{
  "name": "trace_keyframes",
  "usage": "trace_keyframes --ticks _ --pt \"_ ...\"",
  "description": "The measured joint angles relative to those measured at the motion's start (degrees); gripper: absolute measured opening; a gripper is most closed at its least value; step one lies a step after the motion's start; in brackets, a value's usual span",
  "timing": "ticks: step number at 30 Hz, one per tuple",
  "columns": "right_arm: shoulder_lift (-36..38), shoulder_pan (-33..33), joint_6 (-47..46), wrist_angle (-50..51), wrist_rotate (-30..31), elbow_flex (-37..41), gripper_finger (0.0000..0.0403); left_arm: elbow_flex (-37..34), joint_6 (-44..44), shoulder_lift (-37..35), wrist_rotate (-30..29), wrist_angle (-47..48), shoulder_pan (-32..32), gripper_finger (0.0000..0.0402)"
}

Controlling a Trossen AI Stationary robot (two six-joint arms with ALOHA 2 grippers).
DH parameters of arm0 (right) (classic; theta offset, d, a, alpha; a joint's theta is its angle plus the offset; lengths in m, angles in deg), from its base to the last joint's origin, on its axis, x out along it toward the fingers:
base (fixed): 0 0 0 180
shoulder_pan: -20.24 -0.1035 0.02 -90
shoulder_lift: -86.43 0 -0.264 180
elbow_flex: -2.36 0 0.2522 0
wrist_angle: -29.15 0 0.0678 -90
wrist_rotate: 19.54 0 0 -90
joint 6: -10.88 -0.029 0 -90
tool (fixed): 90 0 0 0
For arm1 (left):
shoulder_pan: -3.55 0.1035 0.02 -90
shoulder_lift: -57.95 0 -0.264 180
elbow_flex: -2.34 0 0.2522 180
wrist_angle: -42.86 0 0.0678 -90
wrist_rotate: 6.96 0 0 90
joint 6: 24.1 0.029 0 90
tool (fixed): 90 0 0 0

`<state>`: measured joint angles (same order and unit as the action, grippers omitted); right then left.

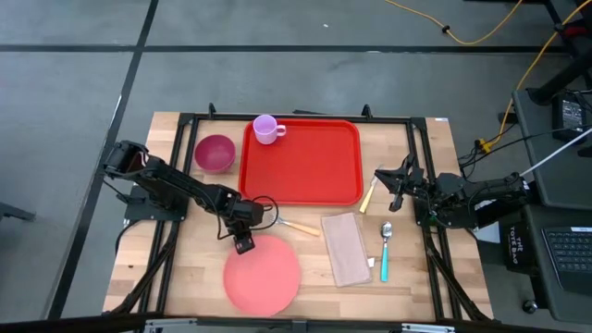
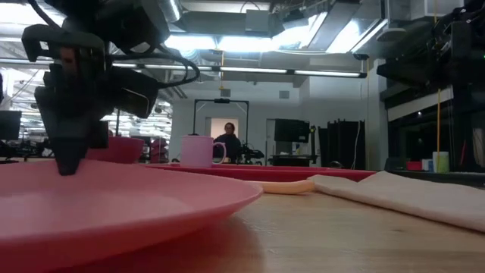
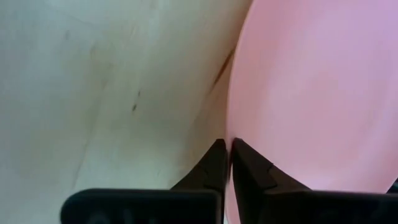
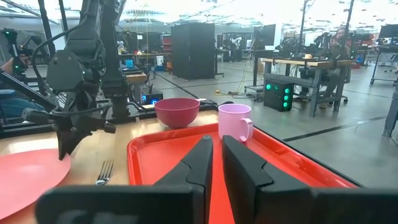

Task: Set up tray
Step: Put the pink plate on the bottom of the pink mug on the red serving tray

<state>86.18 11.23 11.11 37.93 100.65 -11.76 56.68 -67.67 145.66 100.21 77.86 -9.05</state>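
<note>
The bright red tray lies flat at the table's far middle, with a pink cup standing on its far left corner. A round salmon-pink plate lies flat near the near edge. My left gripper points down at the plate's far left rim and is shut on it; the low view shows its fingertips down on the rim. My right gripper hovers slightly open and empty just right of the tray, pointing across it toward the cup. My left gripper pinches the plate's rim at its far left side between the two fingers. One finger stands outside over the wood, the other over the plate. The fingers come from above, pointing down. The plate lies flat on the table.
A maroon bowl stands left of the tray. A fork with a tan handle lies between tray and plate. A folded beige napkin and a teal-handled spoon lie to the plate's right. A yellow-handled utensil lies under the right gripper.
</note>
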Motion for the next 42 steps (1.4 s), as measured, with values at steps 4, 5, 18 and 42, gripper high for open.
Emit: trace_keyframes --ticks 4,5,18,42 --pt "0.0 0.0 0.0 0.0 0.0 0.0 0.0042 0.0 -0.1 -2.3 -0.1 0.6 0.0 0.0002" --pt "0.0 0.0 0.0 0.0 0.0 0.0 0.0042 0.0 -0.1 -3.1 -0.3 1.0 0.0 0.0002" --pt "0.0 0.0 0.0 0.0 0.2 0.0 0.0042 0.0 -1.7 -17.1 -8.9 5.2 -0.2 0.0001" --pt "0.0 0.0 0.7 0.0 0.2 0.0 0.0042 0.0 -0.1 -31.8 -27.8 4.1 0.0 0.0001"
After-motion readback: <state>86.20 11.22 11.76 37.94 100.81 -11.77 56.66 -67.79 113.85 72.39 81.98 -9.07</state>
